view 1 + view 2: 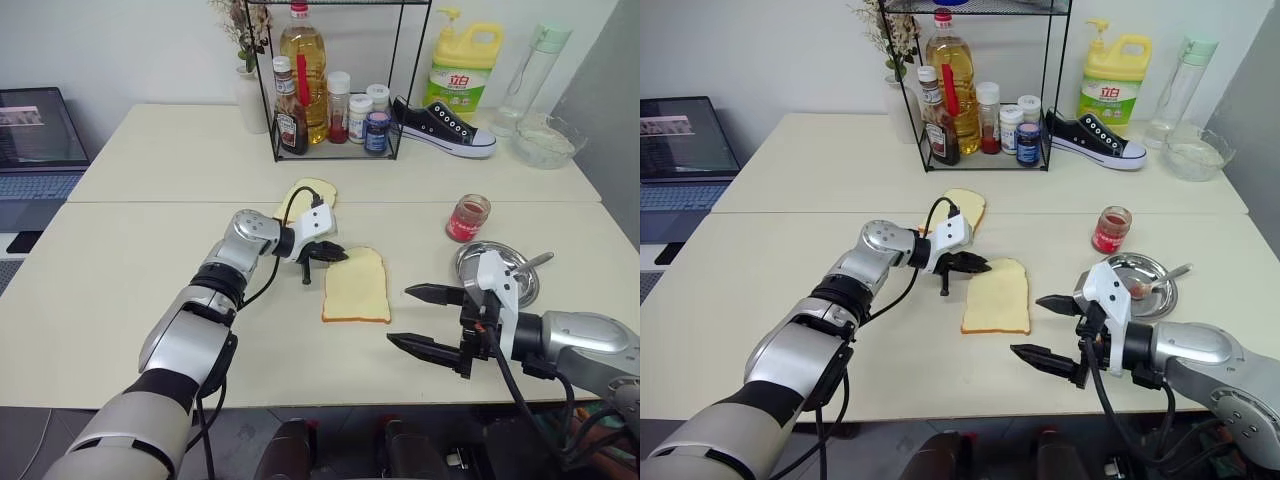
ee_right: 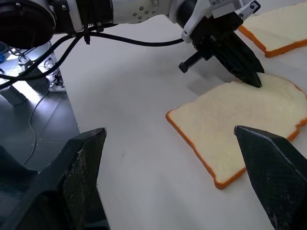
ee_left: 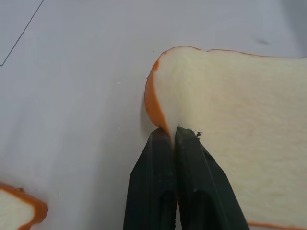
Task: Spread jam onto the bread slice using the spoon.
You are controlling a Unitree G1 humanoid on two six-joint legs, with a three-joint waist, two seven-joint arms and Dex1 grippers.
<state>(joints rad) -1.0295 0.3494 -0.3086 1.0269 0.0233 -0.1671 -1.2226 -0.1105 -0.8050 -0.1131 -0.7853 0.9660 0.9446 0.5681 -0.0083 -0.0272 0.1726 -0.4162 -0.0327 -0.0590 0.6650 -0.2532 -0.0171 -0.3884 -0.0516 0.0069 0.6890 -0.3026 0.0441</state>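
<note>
Nearest me, right gripper [image 1: 425, 318] hangs spread wide; left gripper [image 1: 336, 256] pinches the bread slice [image 1: 357, 287] corner; second slice [image 1: 310, 192], jam jar [image 1: 467, 217], plate [image 1: 527, 282] around.

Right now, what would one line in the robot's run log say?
left hand: shut, pinching bread slice corner | right hand: open, empty, near slice | spoon: on steel plate | jam jar: untouched

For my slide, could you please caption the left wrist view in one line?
Left gripper, jaws shut, pinches the corner of the bread slice lying on the table.
</note>
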